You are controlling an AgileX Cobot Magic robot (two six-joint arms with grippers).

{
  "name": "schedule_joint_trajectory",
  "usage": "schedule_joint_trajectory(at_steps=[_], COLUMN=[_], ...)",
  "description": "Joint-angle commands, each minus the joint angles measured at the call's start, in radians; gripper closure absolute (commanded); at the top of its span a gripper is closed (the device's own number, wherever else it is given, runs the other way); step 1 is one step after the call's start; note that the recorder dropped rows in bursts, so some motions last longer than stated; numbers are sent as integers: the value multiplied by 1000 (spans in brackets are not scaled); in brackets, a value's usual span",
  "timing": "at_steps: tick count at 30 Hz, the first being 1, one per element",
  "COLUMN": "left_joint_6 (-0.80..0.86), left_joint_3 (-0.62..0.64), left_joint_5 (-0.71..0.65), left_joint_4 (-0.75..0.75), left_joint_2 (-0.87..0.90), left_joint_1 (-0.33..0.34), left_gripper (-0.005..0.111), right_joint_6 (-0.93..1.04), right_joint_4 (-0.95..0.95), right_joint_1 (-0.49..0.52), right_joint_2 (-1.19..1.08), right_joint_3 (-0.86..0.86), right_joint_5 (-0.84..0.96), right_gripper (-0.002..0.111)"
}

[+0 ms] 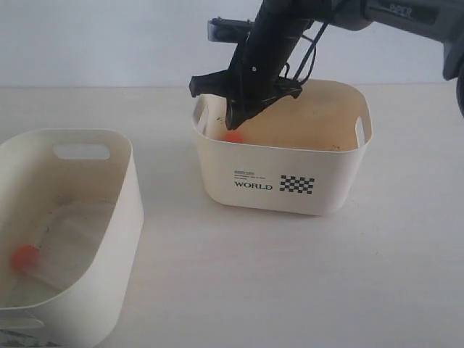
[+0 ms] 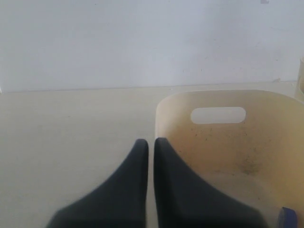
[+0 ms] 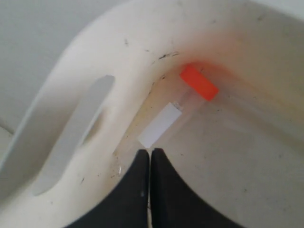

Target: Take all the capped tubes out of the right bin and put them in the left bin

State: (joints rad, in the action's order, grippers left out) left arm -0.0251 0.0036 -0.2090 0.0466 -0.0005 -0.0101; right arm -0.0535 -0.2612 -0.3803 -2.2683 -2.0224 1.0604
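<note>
The right bin (image 1: 319, 185), printed "WORLD", stands mid-table. My right gripper (image 1: 236, 122) reaches down inside its left end. Its fingers are shut with nothing between them (image 3: 150, 152). Just beyond the fingertips, a capped tube (image 3: 164, 121) with an orange-red cap (image 3: 198, 81) and a white label lies against the bin's wall; the cap also shows in the exterior view (image 1: 233, 136). The left bin (image 1: 109, 217) holds an orange-red capped tube (image 1: 25, 257). My left gripper (image 2: 151, 141) is shut and empty, over that bin's rim (image 2: 164, 102). A blue cap (image 2: 287, 218) shows at the bin's floor.
The right bin's slot handle (image 3: 76, 137) is close beside my right gripper. Bare table (image 1: 239, 275) lies between the two bins. A pale wall (image 1: 109, 43) runs behind the table. The left bin's slot handle (image 2: 218, 115) faces my left gripper.
</note>
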Motion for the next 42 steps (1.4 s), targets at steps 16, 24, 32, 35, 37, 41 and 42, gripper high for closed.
schedule_joint_trajectory(at_steps=[16,24,32,35,37,41,42], left_joint_6=[-10,-10,-10,-10,-10,-10,-10], left_joint_3=[-4,-4,-4,-4,-4,-4,-4], left_joint_5=[0,0,0,0,0,0,0], left_joint_4=[2,2,2,2,2,2,2], left_joint_2=[0,0,0,0,0,0,0], left_joint_1=[0,0,0,0,0,0,0], left_gripper=[102,102,102,102,102,102,102], right_joint_6=[-316,-352,-340,-335,-297,-253,-253], right_joint_4=[76,-13,-27,-25,-25,53,80], right_joint_1=[2,2,2,2,2,2,2], right_joint_2=[-37,-89,-115,-115,-102,-27,-9], right_joint_3=[-1,15,25,25,25,25,25], right_joint_5=[75,-32,-93,-50,-32,-42,-50], right_gripper=[49,49,70,72,72,85,90])
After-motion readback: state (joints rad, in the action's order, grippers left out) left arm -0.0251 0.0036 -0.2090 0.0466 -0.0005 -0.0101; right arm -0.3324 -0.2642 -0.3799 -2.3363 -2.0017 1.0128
